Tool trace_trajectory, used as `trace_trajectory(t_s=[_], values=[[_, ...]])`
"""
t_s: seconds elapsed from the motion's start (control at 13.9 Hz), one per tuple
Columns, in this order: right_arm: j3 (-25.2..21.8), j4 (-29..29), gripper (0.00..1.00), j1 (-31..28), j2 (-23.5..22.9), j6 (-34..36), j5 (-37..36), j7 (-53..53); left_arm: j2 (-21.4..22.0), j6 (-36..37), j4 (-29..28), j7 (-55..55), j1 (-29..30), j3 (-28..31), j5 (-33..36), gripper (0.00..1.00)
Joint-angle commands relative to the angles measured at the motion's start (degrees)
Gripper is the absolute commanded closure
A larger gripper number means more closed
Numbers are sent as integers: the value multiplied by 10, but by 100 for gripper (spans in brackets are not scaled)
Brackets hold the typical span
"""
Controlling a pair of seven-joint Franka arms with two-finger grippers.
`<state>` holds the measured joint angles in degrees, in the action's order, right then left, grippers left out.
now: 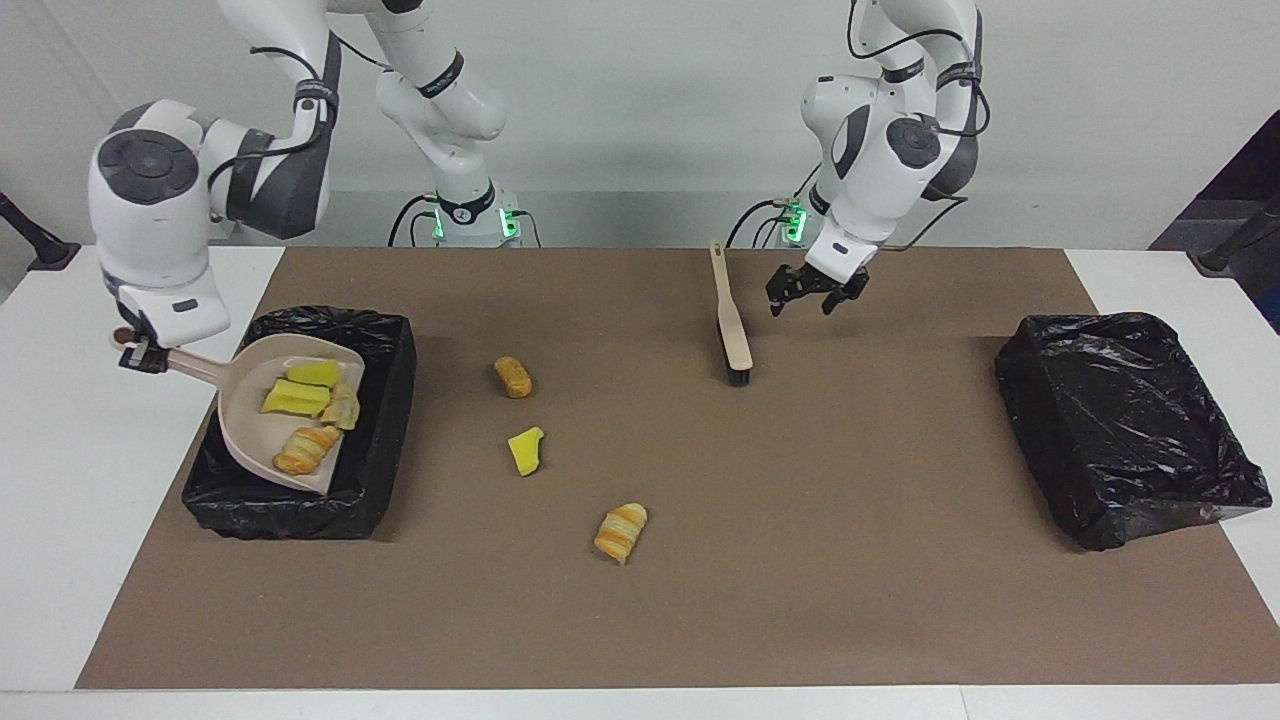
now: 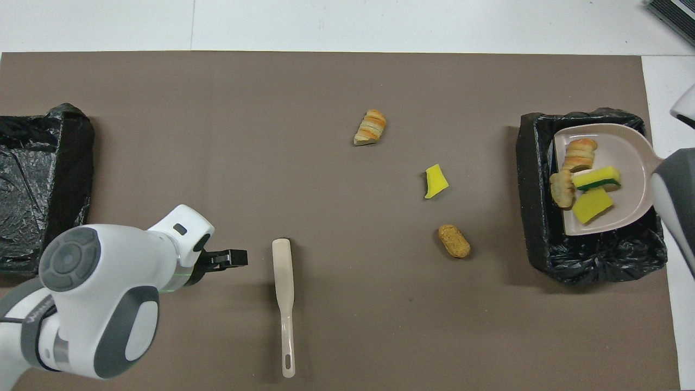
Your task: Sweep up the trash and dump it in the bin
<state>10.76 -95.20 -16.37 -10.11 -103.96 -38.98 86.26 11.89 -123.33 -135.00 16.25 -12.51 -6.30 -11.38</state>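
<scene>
Dustpan [image 1: 290,420] tilted over black-lined bin [image 1: 385,440], gripped by right pincer [image 1: 140,357].
Holds sponge chunks [image 1: 298,396] and bread; three scraps [image 1: 525,450] on mat; left pincer [image 1: 812,295] open beside brush [image 1: 732,325].

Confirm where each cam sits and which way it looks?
Facing view: high across the table, looking at the robots; both arms show, cut off at the top, left gripper beside the brush, right gripper on the dustpan over a bin.
Overhead view: above the robots' end, looking steeply down and forward; left gripper shows, plus a sliver of the right arm.
Shared: brush, dustpan, both bins, three loose scraps, half a turn apart.
</scene>
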Motion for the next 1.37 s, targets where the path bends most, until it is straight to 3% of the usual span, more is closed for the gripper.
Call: trace_trajectory(t_s=[0.0,0.22,0.72,0.94,1.15,1.3], values=[[0,-32,100,34,31,25,-68,-21,-62,66,110,-39,54,-6,49,0],[0,-23,100,43,51,47,-106,-16,-91,98,188,-99,99,-5,94,0],[4,36,100,49,71,105,-116,27,-102,323,388,-155,146,-5,113,0],[27,40,100,49,65,104,-75,-23,-98,315,377,-159,153,-3,112,0],[32,39,100,50,65,102,48,-145,-98,312,378,-152,155,-3,112,0],[45,40,100,85,63,98,98,-254,-94,312,380,-152,158,-3,112,0]])
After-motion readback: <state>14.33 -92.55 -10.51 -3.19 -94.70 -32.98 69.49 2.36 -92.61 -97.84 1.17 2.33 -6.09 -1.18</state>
